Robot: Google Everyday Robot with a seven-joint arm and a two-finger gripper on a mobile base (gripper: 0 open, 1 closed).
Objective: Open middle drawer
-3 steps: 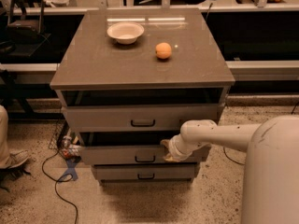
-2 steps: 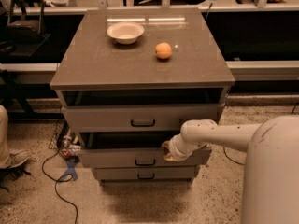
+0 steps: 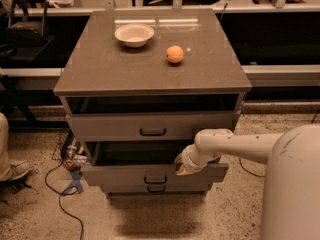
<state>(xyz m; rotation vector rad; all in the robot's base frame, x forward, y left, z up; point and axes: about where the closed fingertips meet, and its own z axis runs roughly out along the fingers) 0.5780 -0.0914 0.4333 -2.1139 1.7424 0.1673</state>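
The middle drawer is a wide grey drawer with a small dark bar handle at its centre. It stands pulled out from the cabinet, with its dark inside showing above the front. My gripper is at the top edge of this drawer's front, right of the handle, on the end of my white arm that reaches in from the right. The gripper touches the front's upper rim.
The top drawer stands slightly out. The bottom drawer shows just under the middle one. A white bowl and an orange sit on the cabinet top. Cables lie on the floor at the left. A shoe is at the far left.
The middle drawer has slid further out toward the camera, and my gripper has stayed in place.
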